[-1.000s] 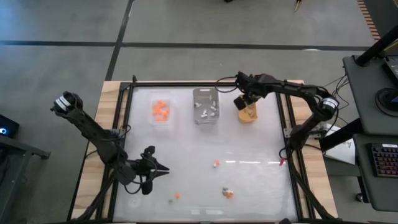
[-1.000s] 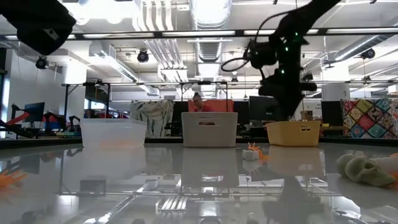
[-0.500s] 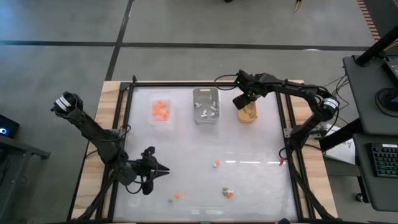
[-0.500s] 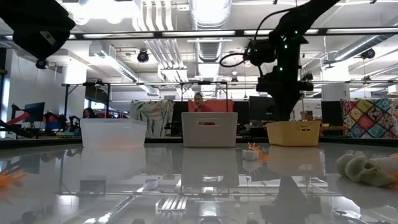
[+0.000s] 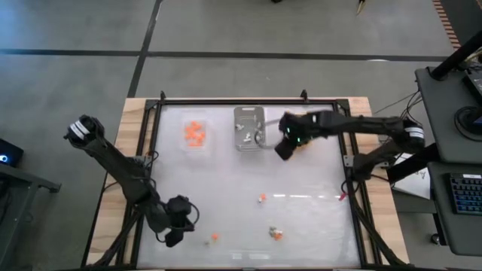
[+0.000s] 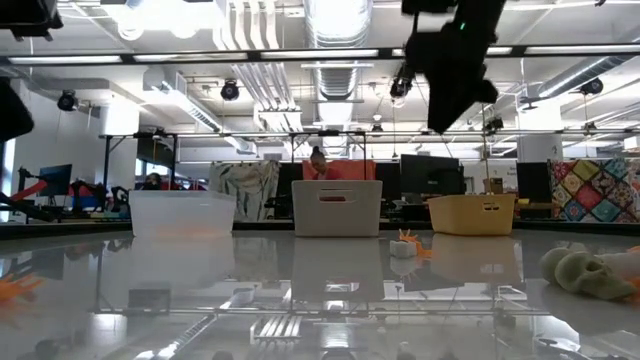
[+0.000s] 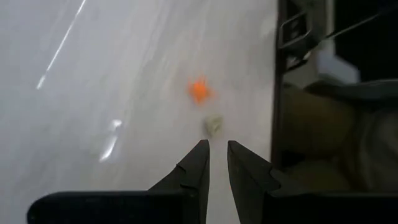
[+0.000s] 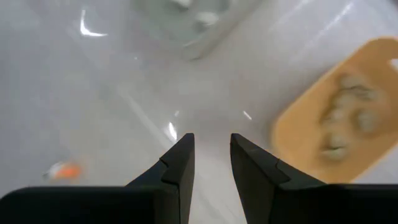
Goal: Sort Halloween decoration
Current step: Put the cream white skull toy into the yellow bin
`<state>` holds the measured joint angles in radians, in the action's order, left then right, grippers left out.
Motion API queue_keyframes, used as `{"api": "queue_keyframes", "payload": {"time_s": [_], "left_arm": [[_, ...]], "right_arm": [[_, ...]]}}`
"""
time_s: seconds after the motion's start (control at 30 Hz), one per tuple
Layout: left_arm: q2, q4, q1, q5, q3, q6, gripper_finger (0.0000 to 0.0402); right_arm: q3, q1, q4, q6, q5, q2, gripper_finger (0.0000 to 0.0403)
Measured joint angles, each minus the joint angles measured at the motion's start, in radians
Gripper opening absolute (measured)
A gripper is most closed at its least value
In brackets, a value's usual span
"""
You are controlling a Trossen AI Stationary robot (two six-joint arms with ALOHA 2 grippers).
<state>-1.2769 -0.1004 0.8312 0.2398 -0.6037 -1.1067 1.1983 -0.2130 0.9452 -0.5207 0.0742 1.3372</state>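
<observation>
Several tiny orange Halloween decorations (image 5: 194, 133) lie heaped in the clear tray (image 5: 195, 148).

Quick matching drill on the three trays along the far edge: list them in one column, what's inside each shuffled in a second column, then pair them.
Trays:
1. clear tray
2. grey tray
3. orange-yellow tray

Contents:
A. white-grey trinkets
B. tan trinkets
C. bright orange trinkets

Pairs: 1-C, 2-A, 3-B
</observation>
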Motion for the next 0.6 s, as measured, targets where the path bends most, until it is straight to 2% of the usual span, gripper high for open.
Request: {"api": "queue_keyframes", "payload": {"time_s": [0.2,0.33,0.6], "left_arm": [[-0.094,-0.197,0.039,-0.022,-0.120,0.013,0.0040],[-0.163,-0.260,0.081,-0.008,-0.204,0.096,0.0040],[-0.323,-0.289,0.167,0.158,-0.304,0.199,0.0062]], "right_arm": [[-0.003,0.264,-0.001,-0.182,0.074,-0.055,0.0093],[-0.007,0.425,-0.019,-0.316,0.108,-0.041,0.0093],[-0.008,0.644,-0.048,-0.507,0.182,0.050,0.0093]]}}
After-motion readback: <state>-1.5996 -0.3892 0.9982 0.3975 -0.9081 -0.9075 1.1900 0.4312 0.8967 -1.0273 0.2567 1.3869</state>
